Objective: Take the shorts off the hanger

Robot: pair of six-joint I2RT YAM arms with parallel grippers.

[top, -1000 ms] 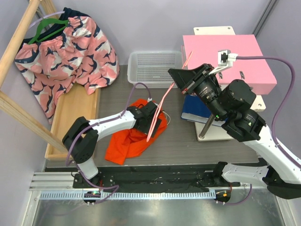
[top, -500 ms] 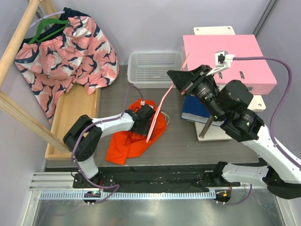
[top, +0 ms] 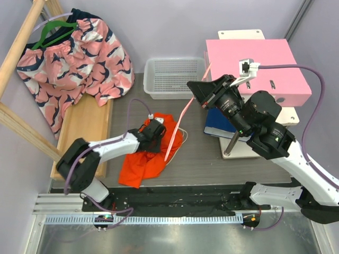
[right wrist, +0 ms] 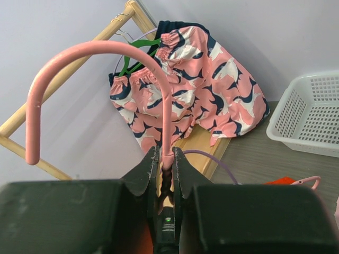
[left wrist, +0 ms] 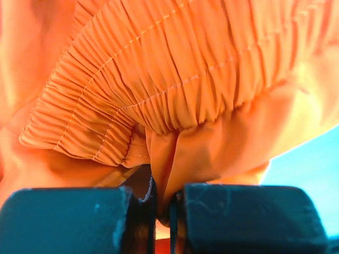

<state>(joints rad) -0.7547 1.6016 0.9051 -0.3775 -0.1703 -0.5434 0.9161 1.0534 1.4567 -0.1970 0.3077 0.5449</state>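
The orange shorts (top: 139, 161) lie in a heap by the table's (top: 206, 153) near edge. The left claw (left wrist: 163, 203) is pinched shut on a fold of them. The pink hanger (right wrist: 166, 106) slants in the air above the shorts, free of them, with its hook end squeezed in the right claw (right wrist: 165, 159).

The shorts (top: 139, 164) are showing soft, matt orange cloth, gathered and stitched at the waistband. The hanger (right wrist: 100, 47) is presenting a smooth, faintly glossy pink coating. The basket (top: 172, 76) is displaying white perforated plastic. The surface (top: 206, 153) is showing matt grey wood grain. The left hand (left wrist: 162, 203) is presenting dark, scuffed, matt plastic.
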